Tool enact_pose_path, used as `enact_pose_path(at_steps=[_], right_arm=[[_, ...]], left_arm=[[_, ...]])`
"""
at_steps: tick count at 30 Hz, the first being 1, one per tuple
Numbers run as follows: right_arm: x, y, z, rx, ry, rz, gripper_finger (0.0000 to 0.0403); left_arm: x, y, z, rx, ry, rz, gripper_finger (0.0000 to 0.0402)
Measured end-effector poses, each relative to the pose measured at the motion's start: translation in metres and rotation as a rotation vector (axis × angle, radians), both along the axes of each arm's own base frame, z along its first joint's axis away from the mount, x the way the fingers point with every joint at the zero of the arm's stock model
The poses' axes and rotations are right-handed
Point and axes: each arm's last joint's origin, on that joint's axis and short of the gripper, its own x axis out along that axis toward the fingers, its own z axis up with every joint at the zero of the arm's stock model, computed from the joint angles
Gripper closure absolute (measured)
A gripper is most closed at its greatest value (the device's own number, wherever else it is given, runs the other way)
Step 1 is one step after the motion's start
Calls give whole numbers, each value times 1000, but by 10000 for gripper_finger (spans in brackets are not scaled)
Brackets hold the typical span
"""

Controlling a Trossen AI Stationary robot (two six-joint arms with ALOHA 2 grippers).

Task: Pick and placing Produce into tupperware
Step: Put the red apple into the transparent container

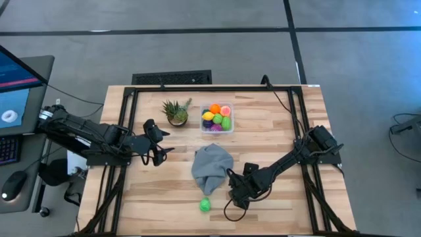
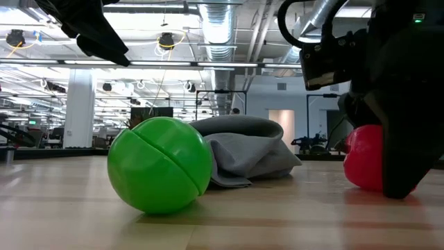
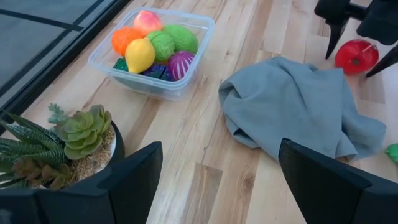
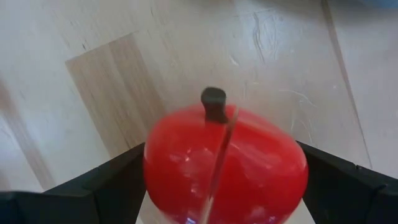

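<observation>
Wooden tabletop (image 1: 276,131): right gripper (image 4: 217,205) open astride red toy apple (image 4: 225,163). Close squarely on centre, lift clear of grey cloth (image 1: 212,164), carry to tupperware (image 1: 218,129).

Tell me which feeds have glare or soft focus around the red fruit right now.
Right wrist view: white highlights streak the glossy red toy apple with a dark stem, which fills the frame between the right gripper fingers. Low view: the round green toy fruit is crisp, the room's ceiling lights glare, and dark fingers half hide the apple. High view: even light; the apple is hidden under the arm.
</observation>
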Motion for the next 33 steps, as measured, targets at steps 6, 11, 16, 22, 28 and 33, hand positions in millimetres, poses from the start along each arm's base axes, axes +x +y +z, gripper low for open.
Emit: enact_pose_path(at_steps=[6,11,16,22,28,33], right_arm=[[0,0,-1,-1,-1,-5,17],[0,0,0,2,-4,-13,24],[1,0,1,-3,-17,-17,58],[1,0,1,-2,-22,-18,98],[1,0,2,-2,-25,-32,104],[0,0,2,-2,-24,-33,105]], left_arm=[[0,0,0,5,2,-3,90],[0,0,0,7,2,-5,90],[0,0,0,7,2,-5,90],[0,0,0,7,3,-5,90],[0,0,0,7,2,-5,90],[0,0,0,7,2,-5,90]])
